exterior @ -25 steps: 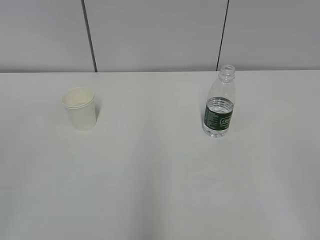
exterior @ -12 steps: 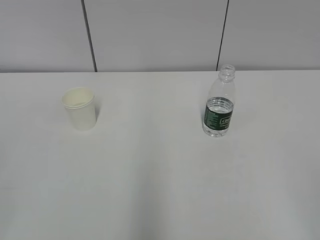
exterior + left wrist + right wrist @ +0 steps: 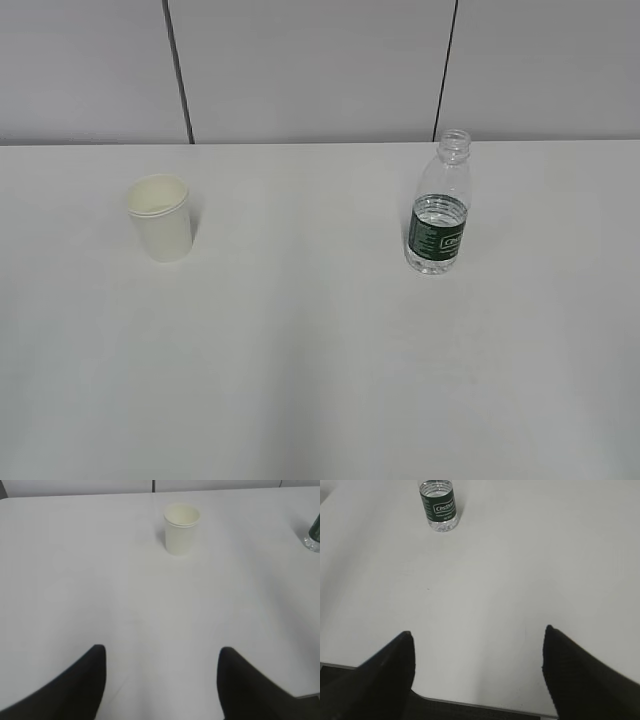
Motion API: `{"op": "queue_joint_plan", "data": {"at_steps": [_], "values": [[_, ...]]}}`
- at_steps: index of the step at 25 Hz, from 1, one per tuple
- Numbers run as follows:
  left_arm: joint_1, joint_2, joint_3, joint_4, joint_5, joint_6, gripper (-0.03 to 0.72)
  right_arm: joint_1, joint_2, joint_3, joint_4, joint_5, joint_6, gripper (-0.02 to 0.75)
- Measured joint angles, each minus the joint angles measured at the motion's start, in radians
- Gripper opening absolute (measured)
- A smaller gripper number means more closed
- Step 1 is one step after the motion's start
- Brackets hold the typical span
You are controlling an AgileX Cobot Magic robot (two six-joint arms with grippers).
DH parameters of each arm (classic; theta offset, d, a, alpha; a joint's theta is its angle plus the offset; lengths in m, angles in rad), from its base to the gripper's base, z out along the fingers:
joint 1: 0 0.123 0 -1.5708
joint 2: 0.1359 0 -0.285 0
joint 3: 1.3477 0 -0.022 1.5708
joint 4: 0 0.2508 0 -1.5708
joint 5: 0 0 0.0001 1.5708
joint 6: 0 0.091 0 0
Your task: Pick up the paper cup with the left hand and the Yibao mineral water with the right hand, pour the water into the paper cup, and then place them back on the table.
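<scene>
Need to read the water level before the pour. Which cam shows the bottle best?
Exterior view: the Yibao mineral water stands whole and upright, open neck and waterline visible. Right wrist view shows only its lower part, label readable, top cut off. Left wrist view catches just a sliver at the right edge.

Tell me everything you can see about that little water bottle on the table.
The Yibao mineral water is a small clear plastic bottle with a ribbed body, a dark green label with white lettering, and no cap on its threaded neck. It stands upright on the white table, water reaching about the top of the label. Nothing else touches it; the paper cup stands well apart to its left.
</scene>
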Motion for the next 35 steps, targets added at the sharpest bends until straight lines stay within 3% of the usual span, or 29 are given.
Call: {"op": "queue_joint_plan", "data": {"at_steps": [15,18,21,24,30,35], "values": [[0.0,0.0,0.0,-0.006,-0.002,0.002,0.436,0.0,0.0,0.0,0.006,-0.004,-0.002,0.585],[0.0,0.0,0.0,-0.006,-0.002,0.002,0.491,0.0,0.0,0.0,0.008,-0.006,-0.002,0.587],[0.0,0.0,0.0,-0.006,-0.003,0.002,0.626,0.0,0.0,0.0,0.017,-0.006,-0.002,0.614],[0.0,0.0,0.0,-0.006,-0.003,0.002,0.661,0.0,0.0,0.0,0.03,-0.006,-0.002,0.654],[0.0,0.0,0.0,-0.006,-0.003,0.002,0.646,0.0,0.0,0.0,0.03,-0.006,-0.002,0.657],[0.0,0.0,0.0,-0.006,-0.003,0.002,0.558,0.0,0.0,0.0,0.03,-0.007,-0.002,0.572]]}}
